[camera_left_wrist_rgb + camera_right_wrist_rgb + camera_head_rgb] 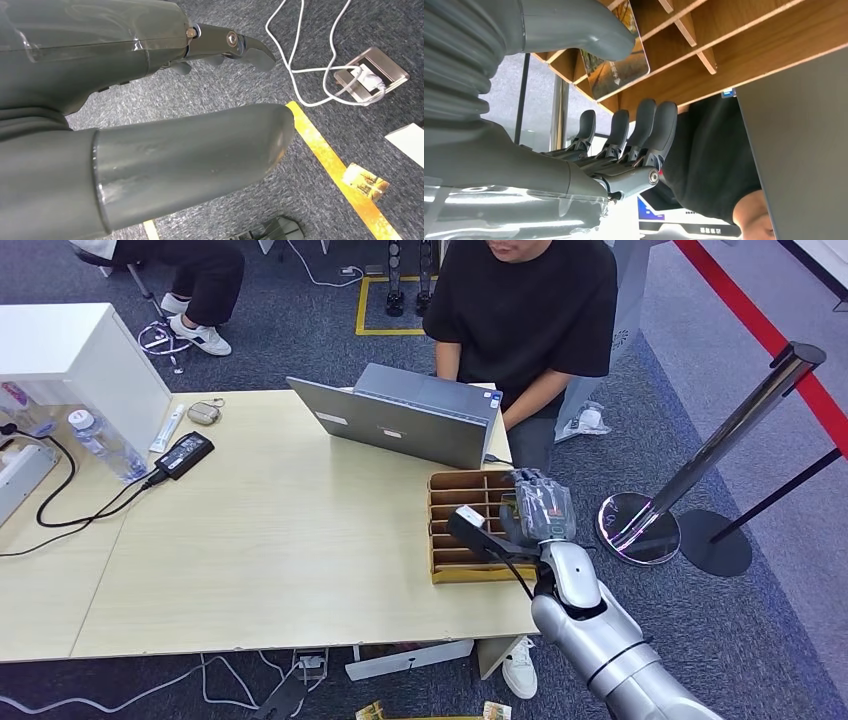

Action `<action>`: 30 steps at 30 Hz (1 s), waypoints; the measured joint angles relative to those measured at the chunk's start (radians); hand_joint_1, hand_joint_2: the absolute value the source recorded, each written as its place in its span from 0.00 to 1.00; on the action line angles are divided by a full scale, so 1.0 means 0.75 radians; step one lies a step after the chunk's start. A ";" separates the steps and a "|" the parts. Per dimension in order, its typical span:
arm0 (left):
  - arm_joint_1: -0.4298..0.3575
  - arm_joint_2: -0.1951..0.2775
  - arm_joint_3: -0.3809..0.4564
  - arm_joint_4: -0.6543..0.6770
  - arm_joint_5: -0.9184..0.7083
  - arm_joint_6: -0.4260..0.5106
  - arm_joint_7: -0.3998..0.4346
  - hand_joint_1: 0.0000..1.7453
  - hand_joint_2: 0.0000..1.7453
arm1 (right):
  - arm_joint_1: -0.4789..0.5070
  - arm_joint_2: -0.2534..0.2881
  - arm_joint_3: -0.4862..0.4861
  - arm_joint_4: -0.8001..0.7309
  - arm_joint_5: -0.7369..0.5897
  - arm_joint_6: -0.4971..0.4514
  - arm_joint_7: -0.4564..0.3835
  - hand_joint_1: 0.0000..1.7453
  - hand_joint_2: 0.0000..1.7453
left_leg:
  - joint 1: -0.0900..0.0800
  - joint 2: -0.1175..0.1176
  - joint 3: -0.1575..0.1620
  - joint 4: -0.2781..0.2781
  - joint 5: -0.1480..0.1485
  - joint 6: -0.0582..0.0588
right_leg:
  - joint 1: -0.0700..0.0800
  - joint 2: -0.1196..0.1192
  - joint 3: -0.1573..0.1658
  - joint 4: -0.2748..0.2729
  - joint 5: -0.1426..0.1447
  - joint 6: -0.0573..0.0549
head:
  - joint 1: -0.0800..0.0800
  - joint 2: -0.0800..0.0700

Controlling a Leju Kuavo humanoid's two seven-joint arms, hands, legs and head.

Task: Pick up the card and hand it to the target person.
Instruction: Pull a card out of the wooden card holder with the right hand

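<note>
One card (616, 62) stands upright in a slot of the divided wooden rack (445, 570) at the counter (280, 570) edge, where the right hand (540, 508) hovers, fingers (644, 127) apart and empty, poised to pinch it.

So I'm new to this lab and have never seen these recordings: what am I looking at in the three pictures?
It is a humanoid robot with two silver arms. The head view looks down on a wooden table with a laptop, a water bottle, a power adapter and a wooden divider box; a person in black sits behind it. The right robot hand reaches over the box. Its wrist camera shows that robot hand's thumb beside a card standing in a compartment; whether it is gripped yet is unclear. The left wrist camera shows the left robot hand above carpet, holding nothing.
</note>
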 joint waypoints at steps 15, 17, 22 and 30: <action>0.000 -0.012 0.000 0.000 0.000 0.000 -0.006 0.00 0.00 | -0.023 -0.012 0.019 -0.051 0.037 0.111 0.045 0.54 1.00 | 0.000 0.000 0.000 0.000 0.000 0.000 | 0.000 0.000 0.000 0.000 0.000 0.000 | 0.000 0.000; 0.000 -0.013 0.000 0.000 0.000 0.000 -0.006 0.00 0.00 | -0.023 -0.014 0.020 -0.057 0.040 0.120 0.048 0.53 1.00 | 0.000 0.000 0.000 0.000 0.000 0.000 | 0.000 0.000 0.000 0.000 0.000 0.000 | 0.000 0.000; 0.000 -0.015 0.000 0.000 0.000 0.000 -0.005 0.00 0.00 | -0.022 -0.020 0.030 -0.070 0.043 0.132 0.053 0.51 1.00 | 0.000 0.000 0.000 0.000 0.000 0.000 | 0.000 0.000 0.000 0.000 0.000 0.000 | 0.000 0.000; 0.000 -0.017 0.000 0.000 0.001 0.000 -0.005 0.00 0.00 | -0.021 -0.027 0.045 -0.096 0.050 0.161 0.067 0.53 1.00 | 0.000 0.000 0.000 0.000 0.000 0.000 | 0.000 0.000 0.000 0.000 0.000 0.000 | 0.000 0.000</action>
